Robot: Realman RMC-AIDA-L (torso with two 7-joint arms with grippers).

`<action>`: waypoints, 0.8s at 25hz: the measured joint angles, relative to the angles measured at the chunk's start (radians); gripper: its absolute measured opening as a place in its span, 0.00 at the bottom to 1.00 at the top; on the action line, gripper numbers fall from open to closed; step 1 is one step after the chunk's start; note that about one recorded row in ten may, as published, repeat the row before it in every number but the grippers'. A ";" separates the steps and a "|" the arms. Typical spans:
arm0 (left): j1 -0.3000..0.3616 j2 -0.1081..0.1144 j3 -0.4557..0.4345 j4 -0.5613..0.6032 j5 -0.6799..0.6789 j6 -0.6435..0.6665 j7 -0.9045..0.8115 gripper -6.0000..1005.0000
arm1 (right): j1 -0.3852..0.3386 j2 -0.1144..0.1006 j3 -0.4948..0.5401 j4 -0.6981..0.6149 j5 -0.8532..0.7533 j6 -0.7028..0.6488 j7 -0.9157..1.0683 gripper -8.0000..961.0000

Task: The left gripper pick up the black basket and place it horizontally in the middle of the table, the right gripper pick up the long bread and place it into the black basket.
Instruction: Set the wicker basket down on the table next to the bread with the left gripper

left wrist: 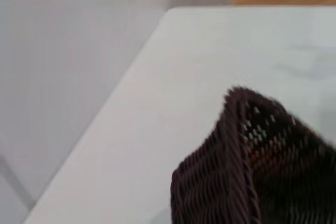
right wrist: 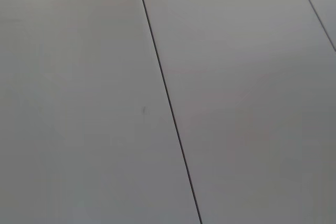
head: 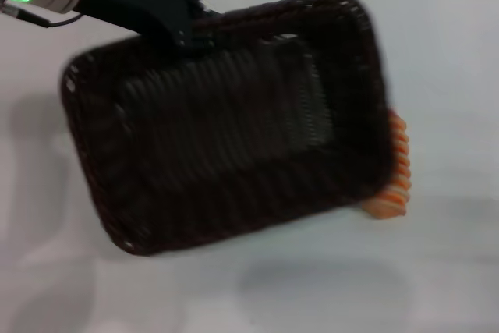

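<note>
Basket (head: 226, 126) empty, dark woven, tilted above table (head: 452, 76), rim clamped by left gripper (head: 185, 30); bread (head: 392, 173) peeks behind it

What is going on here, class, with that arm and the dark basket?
The left gripper holds the black basket by its far rim, carrying it tilted and askew above the table. The long bread lies on the table, mostly hidden behind the basket's right end. The right gripper is out of sight.
</note>
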State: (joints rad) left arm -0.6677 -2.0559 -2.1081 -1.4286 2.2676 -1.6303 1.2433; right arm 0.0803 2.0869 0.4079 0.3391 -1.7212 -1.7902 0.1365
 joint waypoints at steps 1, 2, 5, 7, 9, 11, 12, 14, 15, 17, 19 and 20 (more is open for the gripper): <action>-0.036 0.000 -0.021 0.035 -0.010 -0.043 0.025 0.22 | 0.000 0.000 -0.001 0.000 0.000 0.000 0.000 0.88; -0.049 0.000 -0.023 0.050 -0.012 -0.055 0.032 0.22 | 0.000 0.000 -0.001 0.000 0.000 0.000 0.000 0.88; -0.072 0.003 -0.017 0.079 -0.014 -0.077 0.041 0.22 | 0.000 0.001 -0.003 0.001 0.000 0.000 0.000 0.88; -0.104 0.007 -0.011 0.121 -0.012 -0.115 0.064 0.22 | -0.001 0.001 -0.008 0.002 0.000 0.000 0.000 0.88; -0.114 0.007 -0.009 0.136 -0.010 -0.125 0.076 0.22 | -0.001 0.001 -0.011 0.002 0.001 0.000 0.000 0.88; -0.127 0.010 -0.002 0.172 -0.005 -0.126 0.088 0.22 | -0.001 0.001 -0.012 0.002 0.002 0.000 0.000 0.88; -0.130 0.013 0.000 0.189 -0.005 -0.121 0.092 0.22 | -0.001 0.001 -0.012 0.002 0.002 0.000 0.000 0.88; -0.130 0.013 0.000 0.189 -0.005 -0.121 0.092 0.22 | -0.001 0.001 -0.012 0.001 0.002 0.000 0.000 0.87; -0.132 0.015 0.002 0.201 -0.003 -0.116 0.095 0.22 | -0.001 0.001 -0.012 0.001 0.001 0.000 0.000 0.87; -0.149 0.008 0.012 0.231 0.079 -0.070 0.083 0.22 | 0.000 0.001 -0.012 0.001 0.001 0.003 0.000 0.87; -0.155 0.003 0.018 0.242 0.114 -0.048 0.080 0.22 | 0.000 0.000 -0.013 0.000 0.001 0.006 0.000 0.87; -0.156 0.001 0.023 0.248 0.130 -0.037 0.078 0.22 | 0.000 0.000 -0.014 0.000 0.001 0.007 0.000 0.87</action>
State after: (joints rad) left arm -0.8241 -2.0548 -2.0855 -1.1808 2.3979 -1.6674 1.3215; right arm 0.0805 2.0869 0.3936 0.3394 -1.7205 -1.7827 0.1365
